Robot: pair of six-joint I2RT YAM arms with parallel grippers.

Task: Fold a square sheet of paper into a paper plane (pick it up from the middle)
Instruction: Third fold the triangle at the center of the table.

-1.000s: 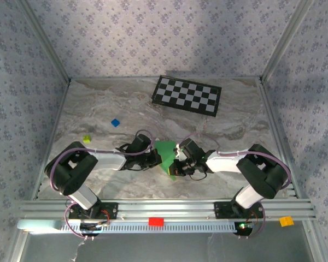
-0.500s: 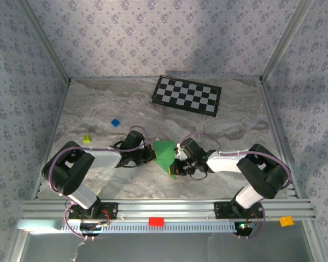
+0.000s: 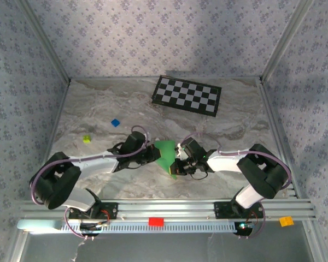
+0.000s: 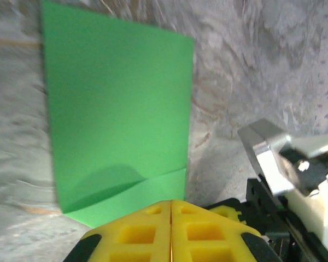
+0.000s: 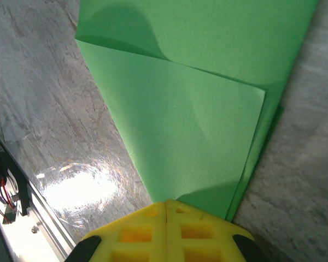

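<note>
The sheet of paper (image 3: 165,153) at the frame's centre is plain bright green, a shade darker where its folded layers cast shadow. The left fingers (image 4: 147,234) and the right fingers (image 5: 136,234) are yellow with black edging. The desk (image 3: 235,120) is marbled grey and beige. At upper centre lies a black-and-white checkerboard (image 3: 186,95). Left of centre are a blue block (image 3: 115,123) and a yellow-green block (image 3: 87,138). The walls (image 3: 153,38) carry a pale lilac floral print.

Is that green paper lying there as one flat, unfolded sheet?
No, the right wrist view shows a large flap of the green paper folded over onto the rest of the sheet.
</note>
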